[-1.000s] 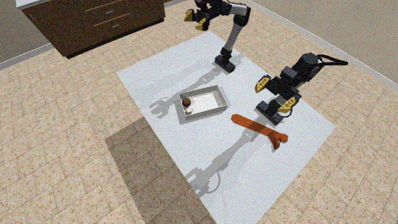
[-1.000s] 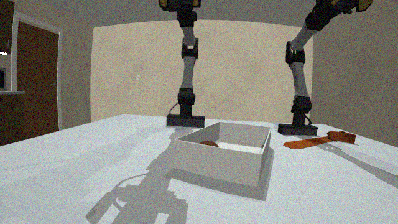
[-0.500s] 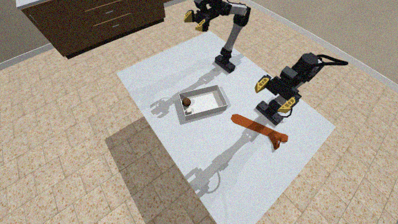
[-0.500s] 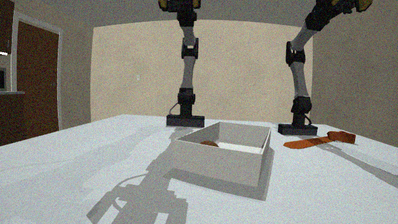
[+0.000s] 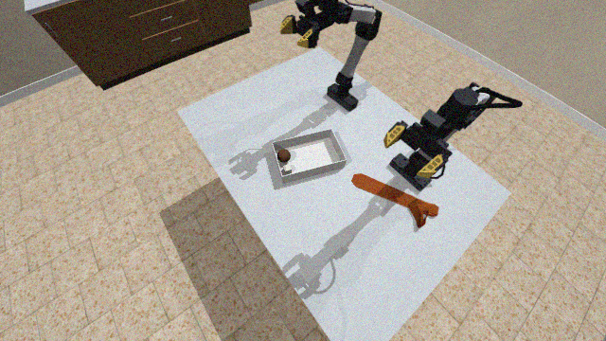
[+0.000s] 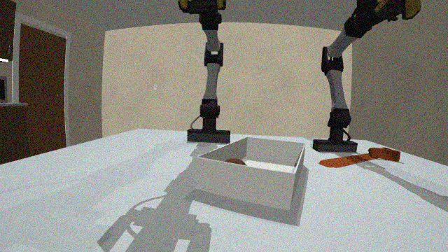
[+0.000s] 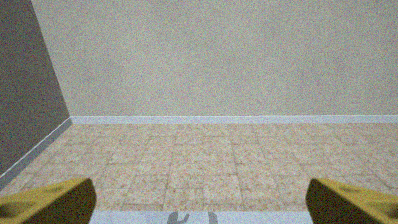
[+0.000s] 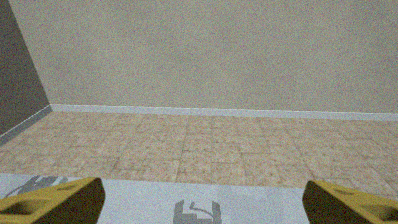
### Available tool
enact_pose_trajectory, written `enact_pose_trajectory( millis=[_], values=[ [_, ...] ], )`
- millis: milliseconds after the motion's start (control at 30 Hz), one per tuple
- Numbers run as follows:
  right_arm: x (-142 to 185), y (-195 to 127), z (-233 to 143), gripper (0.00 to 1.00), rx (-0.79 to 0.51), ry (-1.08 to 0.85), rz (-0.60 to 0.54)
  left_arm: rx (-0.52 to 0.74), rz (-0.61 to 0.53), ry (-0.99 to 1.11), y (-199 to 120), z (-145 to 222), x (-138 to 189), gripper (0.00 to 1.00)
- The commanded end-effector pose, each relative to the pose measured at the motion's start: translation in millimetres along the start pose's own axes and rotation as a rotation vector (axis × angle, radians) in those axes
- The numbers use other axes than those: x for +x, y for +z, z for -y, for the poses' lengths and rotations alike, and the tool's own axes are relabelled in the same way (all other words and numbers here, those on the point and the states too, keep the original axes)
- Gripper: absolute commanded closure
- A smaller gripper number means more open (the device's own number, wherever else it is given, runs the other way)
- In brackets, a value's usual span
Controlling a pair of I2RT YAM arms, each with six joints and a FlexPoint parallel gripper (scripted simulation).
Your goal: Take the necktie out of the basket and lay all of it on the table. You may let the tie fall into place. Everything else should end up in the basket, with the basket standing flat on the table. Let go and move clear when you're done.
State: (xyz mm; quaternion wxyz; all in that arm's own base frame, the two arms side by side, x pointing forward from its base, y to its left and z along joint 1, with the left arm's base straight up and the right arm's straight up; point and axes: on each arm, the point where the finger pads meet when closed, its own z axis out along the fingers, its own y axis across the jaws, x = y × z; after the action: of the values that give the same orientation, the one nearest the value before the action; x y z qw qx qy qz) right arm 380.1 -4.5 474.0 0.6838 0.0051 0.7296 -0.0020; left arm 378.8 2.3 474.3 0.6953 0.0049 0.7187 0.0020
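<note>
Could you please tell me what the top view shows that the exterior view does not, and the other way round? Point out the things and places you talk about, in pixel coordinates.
Only the top view: the tiled floor [image 5: 71,142] and a small pale object [image 5: 287,169] beside the ball in the basket.
Only the exterior view: a brown door [image 6: 42,84].
Both: the basket [image 5: 314,172] [image 6: 245,183], the brown ball [image 5: 283,155] [image 6: 236,162] inside it, and the orange tie [image 5: 388,191] [image 6: 344,160] on the table [image 5: 222,118] [image 6: 52,185].

so the basket [image 5: 311,174] [image 6: 245,182] looks like smooth matt plastic, the necktie [image 5: 379,187] [image 6: 344,160] reads as cloth, and the cabinet [image 5: 142,43] looks like dark wood with metal-looking handles [image 5: 166,19]
</note>
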Motion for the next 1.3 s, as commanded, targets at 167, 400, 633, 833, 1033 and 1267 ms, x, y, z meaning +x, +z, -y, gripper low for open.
enact_pose_trajectory(
  millis=[167, 400, 633, 833, 1033, 1267],
  values=[
    [-17.3, -5.4, -0.1, 0.00, 0.000, 0.000, 0.037, 0.000, 0.032, 0.009, -6.1, 1.7, 0.0, 0.00],
    [-17.3, -5.4, -0.1, 0.00, 0.000, 0.000, 0.037, 0.000, 0.032, 0.009, -5.8, 1.8, 11.0, 0.00],
    [-17.3, -5.4, -0.1, 0.00, 0.000, 0.000, 0.037, 0.000, 0.032, 0.009, -5.4, 1.9, 22.6, 0.00],
    [-17.2, -5.4, -0.1, 0.00, 0.000, 0.000, 0.037, 0.000, 0.033, 0.009, -5.3, 2.0, 29.2, 0.00],
    [-17.2, -5.4, -0.1, 0.00, 0.000, 0.000, 0.037, 0.000, 0.033, 0.009, -5.0, 2.1, 38.9, 0.00],
    [-17.2, -5.4, -0.1, 0.00, 0.000, 0.000, 0.037, 0.000, 0.033, 0.009, -4.8, 2.1, 46.6, 0.00]
  ],
)
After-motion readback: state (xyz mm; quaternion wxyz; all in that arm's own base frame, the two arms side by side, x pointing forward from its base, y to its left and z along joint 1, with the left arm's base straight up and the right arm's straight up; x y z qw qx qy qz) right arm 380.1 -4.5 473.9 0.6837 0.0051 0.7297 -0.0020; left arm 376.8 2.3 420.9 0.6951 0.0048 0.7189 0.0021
